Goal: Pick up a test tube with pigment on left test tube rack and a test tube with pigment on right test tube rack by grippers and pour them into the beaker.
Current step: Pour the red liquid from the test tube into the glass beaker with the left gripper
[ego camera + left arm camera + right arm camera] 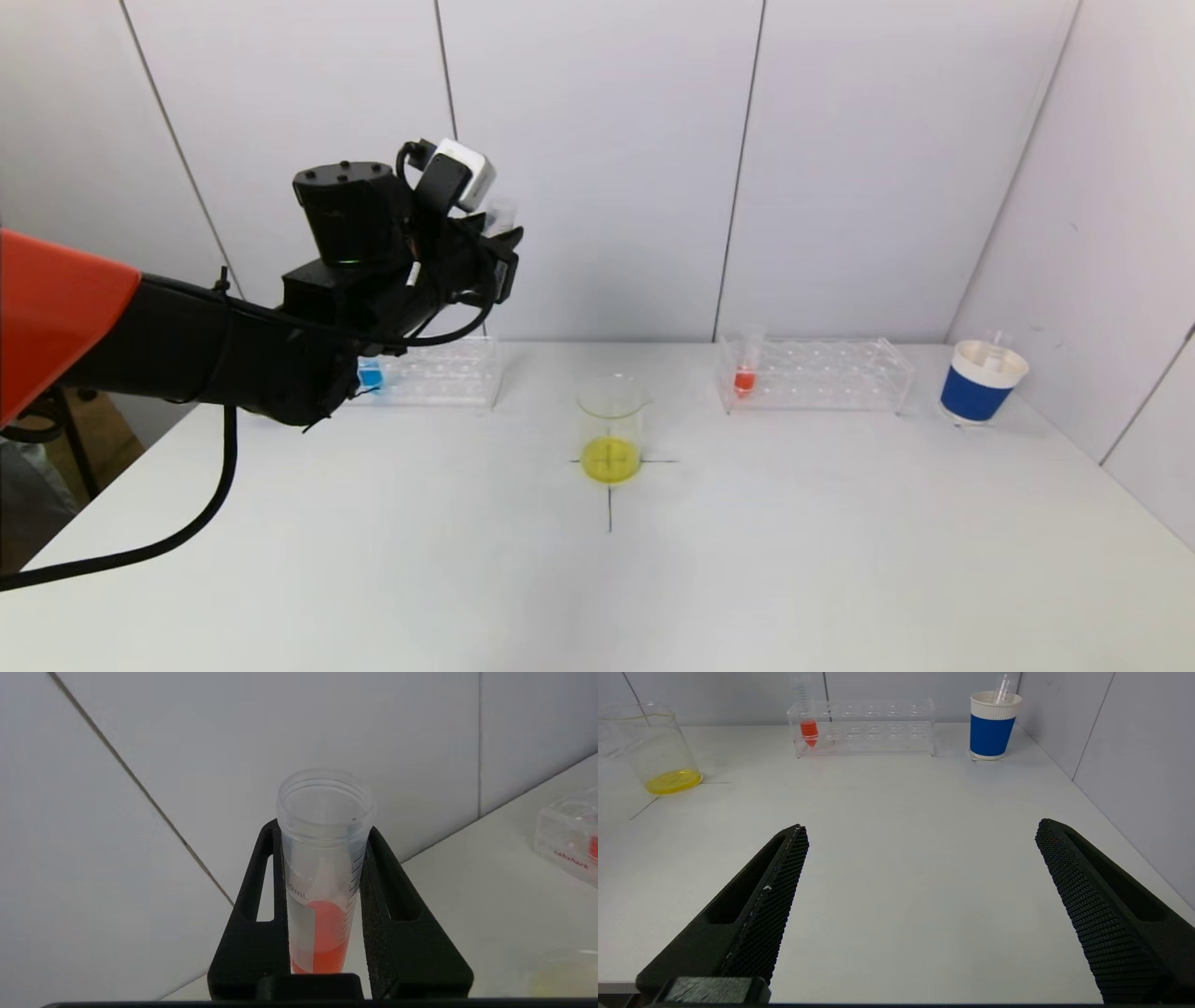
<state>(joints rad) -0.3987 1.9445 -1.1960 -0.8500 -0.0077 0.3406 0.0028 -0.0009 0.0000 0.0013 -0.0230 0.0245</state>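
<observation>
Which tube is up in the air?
The tube with orange-red liquid, clamped in the left gripper. The other red tube and the blue one stand in racks.

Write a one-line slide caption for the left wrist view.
Left gripper shut on an open tube holding orange-red pigment, rack beyond.

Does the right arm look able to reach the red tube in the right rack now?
Probably yes. The right gripper is open, and only bare table lies between it and the red tube, which stands alone in the rack.
</observation>
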